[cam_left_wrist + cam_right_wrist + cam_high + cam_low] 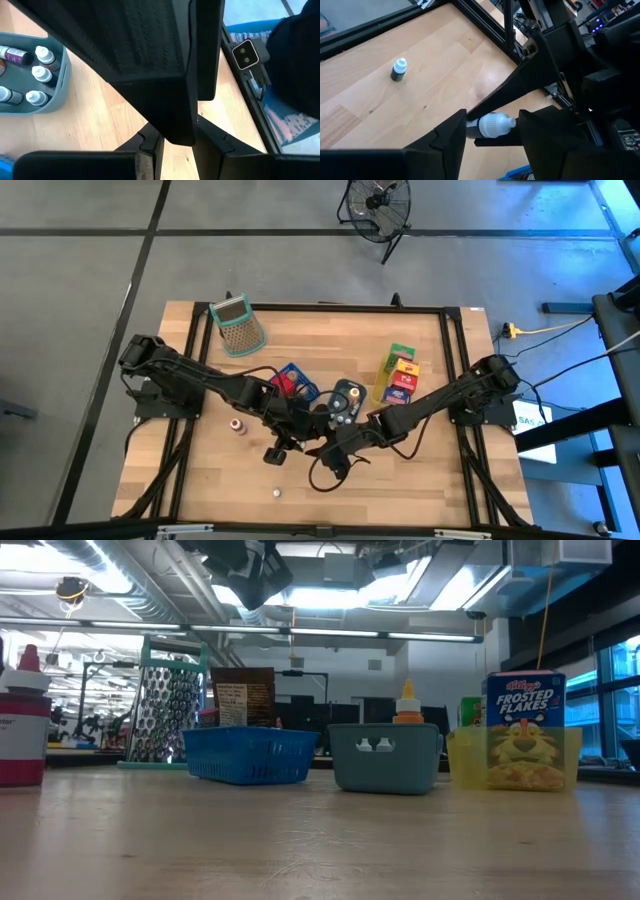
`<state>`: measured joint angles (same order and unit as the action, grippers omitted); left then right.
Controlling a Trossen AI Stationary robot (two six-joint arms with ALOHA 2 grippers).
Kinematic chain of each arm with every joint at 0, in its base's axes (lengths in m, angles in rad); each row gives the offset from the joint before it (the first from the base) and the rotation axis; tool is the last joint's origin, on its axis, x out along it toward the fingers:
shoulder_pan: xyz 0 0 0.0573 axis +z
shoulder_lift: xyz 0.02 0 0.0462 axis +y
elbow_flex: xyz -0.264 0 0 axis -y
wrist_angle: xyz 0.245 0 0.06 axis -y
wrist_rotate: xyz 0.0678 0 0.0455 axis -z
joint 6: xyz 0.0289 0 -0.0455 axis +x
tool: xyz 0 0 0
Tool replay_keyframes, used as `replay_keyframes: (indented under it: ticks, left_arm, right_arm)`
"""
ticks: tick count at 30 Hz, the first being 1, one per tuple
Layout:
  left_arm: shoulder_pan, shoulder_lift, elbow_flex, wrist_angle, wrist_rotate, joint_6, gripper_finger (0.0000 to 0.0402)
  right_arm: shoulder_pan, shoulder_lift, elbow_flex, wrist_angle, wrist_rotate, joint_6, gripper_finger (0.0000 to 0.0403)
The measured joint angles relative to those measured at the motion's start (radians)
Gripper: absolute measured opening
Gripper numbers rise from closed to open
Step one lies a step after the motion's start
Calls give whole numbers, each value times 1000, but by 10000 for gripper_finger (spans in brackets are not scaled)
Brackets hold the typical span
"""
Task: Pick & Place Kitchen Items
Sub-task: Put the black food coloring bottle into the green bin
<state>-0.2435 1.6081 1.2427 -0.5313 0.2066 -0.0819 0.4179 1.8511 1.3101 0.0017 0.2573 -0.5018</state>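
while the right tool (491,126) grips a white-capped bottle (492,125), a blue box (527,730) reads "kellogg's frosted flakes".

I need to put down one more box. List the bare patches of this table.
Free: the wooden table near the right front corner, and the back strip between the teal grater and the yellow tray. Crowded: the centre, where both grippers meet beside the blue basket and the grey-teal bin.
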Motion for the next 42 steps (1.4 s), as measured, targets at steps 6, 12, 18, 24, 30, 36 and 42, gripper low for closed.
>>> replay_keyframes:
  ticks: [6,12,18,24,30,36,42]
  left_arm:
    - [1,-11,0,1,-5,-11,74]
    - [2,-12,0,-5,-7,-19,74]
    - [2,-12,1,-8,-1,-19,74]
    - [4,-12,21,-46,2,-18,74]
    - [7,-12,27,-76,-1,-19,74]
    - [10,-12,27,-110,-1,-17,74]
    - [10,-12,27,-111,-6,-18,74]
  right_arm:
    - [0,-2,-3,-3,-8,16,181]
    - [3,-3,-3,-23,-22,43,181]
    - [2,-3,-3,-35,-39,45,181]
    - [0,-5,-3,-30,-44,50,181]
    - [2,9,-3,-36,-52,72,181]
    - [2,23,-3,-29,-66,93,181]
    - [8,23,-4,-28,-65,102,181]
